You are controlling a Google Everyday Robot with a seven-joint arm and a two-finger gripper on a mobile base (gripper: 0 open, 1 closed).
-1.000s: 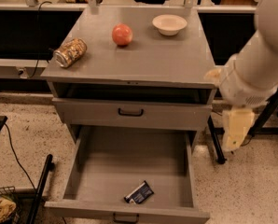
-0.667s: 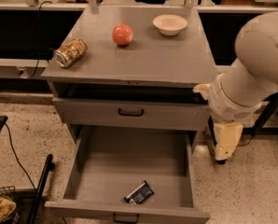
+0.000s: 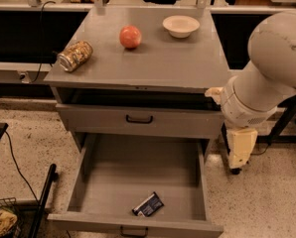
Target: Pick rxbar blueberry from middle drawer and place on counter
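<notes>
Near the front of the open drawer [image 3: 86,168], a little right of centre as I look at it, the bar [image 3: 148,205] lies flat on the drawer floor. Its long axis runs on a diagonal, from the near left up toward the far right. Nothing else is in the drawer with it, and it touches no wall.

Over on the right, outside the drawer's right wall and beside the cabinet, the gripper [image 3: 241,150] hangs pointing down from the bulky white arm [image 3: 267,68]. It sits higher than the bar and well apart from it. So the bar lies down, to the left and toward the front from the gripper, with the drawer's tall side wall between the 2. I judge the arm is already higher than that wall and must swing in and go down. The wrist must then turn to close across the bar's short side. The gripper is open.

Above, the counter [image 3: 153,66] carries 3 things: a can [image 3: 74,55] on its side, a red fruit [image 3: 130,36] and a bowl [image 3: 181,26].

Against 1 second ago, the gripper has dropped a little and drawn in toward the cabinet, and more of the arm fills the right side. Since 0.7 second ago it has hardly shifted. The bar and drawer have not moved.
</notes>
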